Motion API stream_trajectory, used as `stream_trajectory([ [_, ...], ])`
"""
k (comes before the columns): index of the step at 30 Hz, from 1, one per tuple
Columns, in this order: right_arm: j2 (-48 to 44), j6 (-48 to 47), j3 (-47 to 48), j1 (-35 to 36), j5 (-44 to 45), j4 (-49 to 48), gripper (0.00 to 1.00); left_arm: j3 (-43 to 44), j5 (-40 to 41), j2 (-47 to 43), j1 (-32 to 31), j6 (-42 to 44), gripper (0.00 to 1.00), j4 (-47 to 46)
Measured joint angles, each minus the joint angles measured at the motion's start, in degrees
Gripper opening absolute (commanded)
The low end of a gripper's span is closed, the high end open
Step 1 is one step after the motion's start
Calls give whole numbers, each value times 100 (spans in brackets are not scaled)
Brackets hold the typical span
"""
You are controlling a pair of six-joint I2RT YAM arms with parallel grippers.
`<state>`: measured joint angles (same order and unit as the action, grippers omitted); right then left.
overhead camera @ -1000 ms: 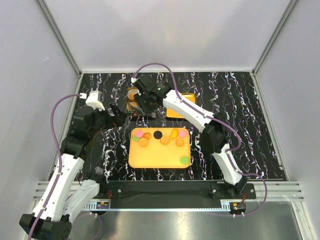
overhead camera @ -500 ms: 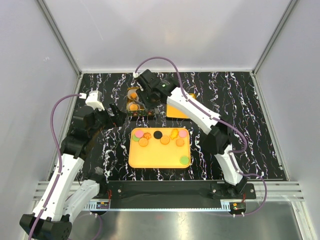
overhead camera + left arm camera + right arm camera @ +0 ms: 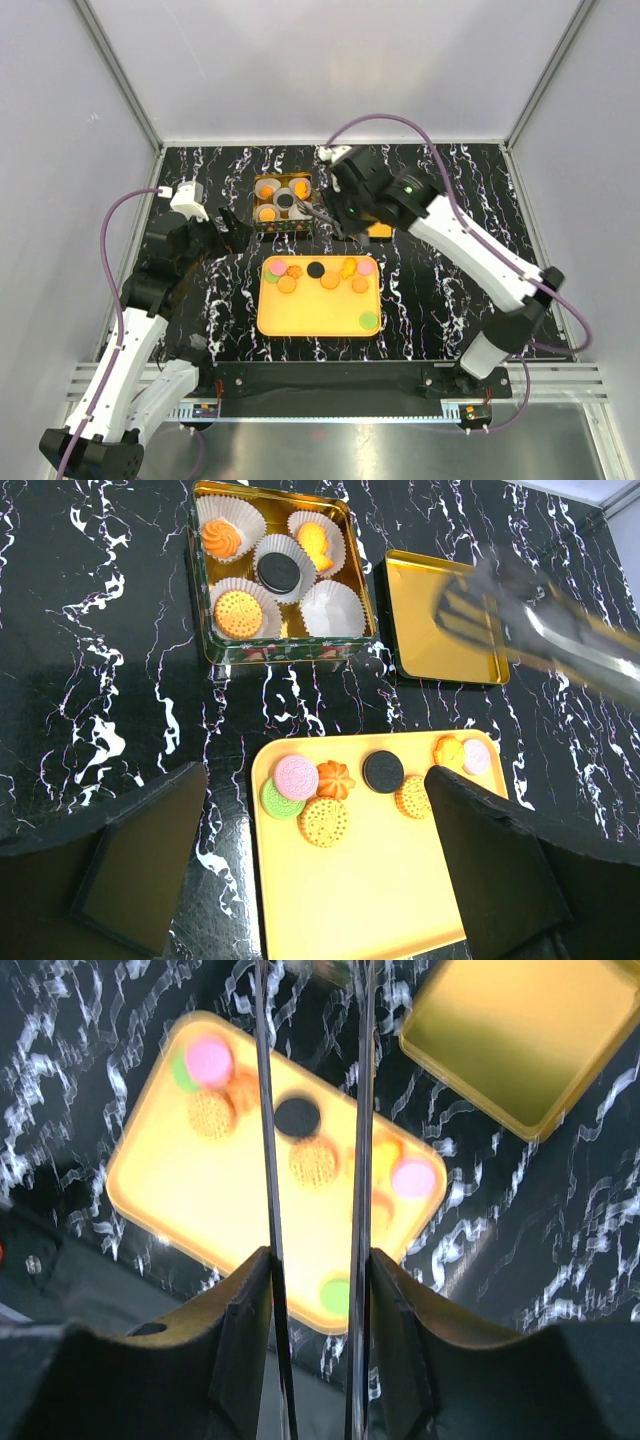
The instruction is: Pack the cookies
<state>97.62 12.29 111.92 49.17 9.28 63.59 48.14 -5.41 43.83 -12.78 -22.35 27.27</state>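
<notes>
The cookies lie in two places. Several sit on the yellow tray, among them a pink one, a black one and a green one. Others rest in white paper cups inside the gold tin, with a black one in the middle and one cup empty. My right gripper is shut on thin metal tongs, hovering between tin and tray; the blades stand apart with nothing between them. My left gripper is open, left of the tray.
The tin's gold lid lies flat to the right of the tin, partly under my right arm in the top view. Metal rails border the black marbled tabletop, and grey walls stand on three sides.
My right arm has swung rightward off the tin with the tongs, uncovering the whole tin with its black cookie. The left arm has not moved.
</notes>
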Motion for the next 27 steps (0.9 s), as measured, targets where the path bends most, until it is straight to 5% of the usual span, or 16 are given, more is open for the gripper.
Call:
stream_trajectory([
  [5, -1056, 225, -1429, 0, -166, 254, 50, 0, 0, 0, 0, 0, 99, -2],
  [12, -1346, 387, -2610, 2, -584, 352, 51, 0, -2, 2, 11, -2, 99, 0],
  [27, -1198, 407, -2876, 7, -898, 44, 50, 2, -2, 17, 11, 0, 99, 0],
])
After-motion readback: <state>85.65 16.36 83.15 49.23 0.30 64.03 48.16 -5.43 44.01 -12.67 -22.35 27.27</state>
